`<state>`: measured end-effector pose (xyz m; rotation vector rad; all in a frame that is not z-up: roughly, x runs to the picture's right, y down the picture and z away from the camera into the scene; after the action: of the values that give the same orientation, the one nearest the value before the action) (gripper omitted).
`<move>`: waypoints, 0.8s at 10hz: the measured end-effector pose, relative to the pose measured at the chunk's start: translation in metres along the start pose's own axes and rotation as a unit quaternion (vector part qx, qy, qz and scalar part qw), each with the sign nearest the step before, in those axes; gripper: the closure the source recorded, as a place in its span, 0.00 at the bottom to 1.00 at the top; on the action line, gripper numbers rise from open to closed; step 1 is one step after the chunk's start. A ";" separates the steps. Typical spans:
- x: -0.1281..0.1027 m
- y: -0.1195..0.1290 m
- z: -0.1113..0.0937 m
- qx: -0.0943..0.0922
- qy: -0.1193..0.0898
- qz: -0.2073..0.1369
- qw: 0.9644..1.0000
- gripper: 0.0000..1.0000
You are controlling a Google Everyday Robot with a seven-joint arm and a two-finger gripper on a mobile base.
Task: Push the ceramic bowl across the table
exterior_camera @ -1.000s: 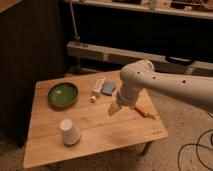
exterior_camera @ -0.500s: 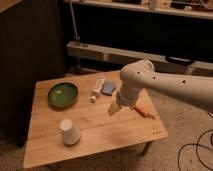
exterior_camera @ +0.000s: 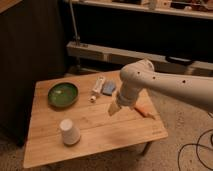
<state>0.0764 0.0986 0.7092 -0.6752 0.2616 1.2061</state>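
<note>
**Green bowl at the far-left corner, gripper over the middle of the bench**

The low bench (exterior_camera: 117, 134) has a light wood-plank top and thin legs, and it stands in front of a dark wall with a metal rail behind it.

The shallow, round, glossy green ceramic bowl (exterior_camera: 63, 94) with a darker rim sits upright near the far-left corner of the bench, a little in from both edges. Nothing touches it.

An upturned white cup (exterior_camera: 69, 131) stands toward the near-left corner, well apart from the bowl and closer to the near edge.

Along the far edge, around its middle, lies a slim white tube-like object (exterior_camera: 97, 87). Just beside it, on the side toward the right edge, is a small blue item (exterior_camera: 108, 88); what it is cannot be made out.

A small orange object (exterior_camera: 144, 111) lies close to the right edge, partly hidden by the arm.

The white robot arm (exterior_camera: 165, 86) reaches in from the right, across the right edge. Its pale gripper (exterior_camera: 114, 108) points down over the middle of the bench. The gripper is well apart from the green bowl and lies between the white tube and the orange object. Whether it is open or closed cannot be told, and nothing can be seen in its hold. It is held well above the bench top.
</note>
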 end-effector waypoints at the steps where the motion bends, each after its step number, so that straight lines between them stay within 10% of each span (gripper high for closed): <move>1: 0.000 0.000 0.000 0.000 0.000 0.000 1.000 0.30; 5: -0.012 -0.001 -0.007 0.003 -0.020 -0.011 1.000 0.30; 8: -0.082 0.008 -0.027 0.001 -0.071 -0.059 0.996 0.30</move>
<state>0.0444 0.0210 0.7289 -0.5917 0.1023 1.1354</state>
